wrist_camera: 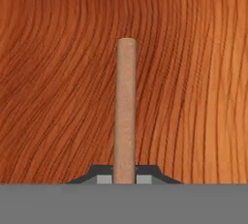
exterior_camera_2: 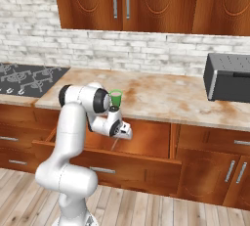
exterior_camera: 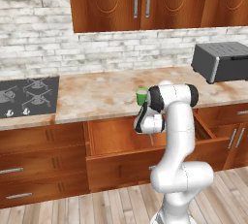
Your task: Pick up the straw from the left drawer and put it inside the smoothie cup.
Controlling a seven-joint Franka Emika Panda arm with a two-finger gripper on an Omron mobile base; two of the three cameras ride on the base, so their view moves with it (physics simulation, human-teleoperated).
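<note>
Looking from the left base view, the gripper (exterior_camera: 151,136) hangs over the open left drawer (exterior_camera: 145,143), which is pulled out just below the marbled stone counter (exterior_camera: 97,97); the straw (exterior_camera: 151,140) shows as a thin pale sliver reaching out from the hand in the drawer's cavity, and the smoothie cup (exterior_camera: 141,96), small, bright green and tapered, stands on the counter just behind the drawer, partly hidden by the arm. In the right base view the same hand sits above the drawer, the straw (exterior_camera_2: 115,144) lying roughly level and pointing towards the drawer's front, with the cup (exterior_camera_2: 115,98) directly behind the drawer at the counter's front edge and the boxy grey toaster oven (exterior_camera_2: 229,78) well off to the cup's right. The hand view looks straight down on the straw (wrist_camera: 125,111), a smooth matt brownish cylinder pinched between the two dark fingertips (wrist_camera: 104,177) against the drawer's glossy, strongly grained reddish wood floor; the gripper is closed on it near one end. From here the risks seem plain: the stick is slim and round, so it could swivel or slide in so short a hold, and its long free end might catch the counter lip on the way up, or nudge the light, narrow cup over when lowered in off-centre.
</note>
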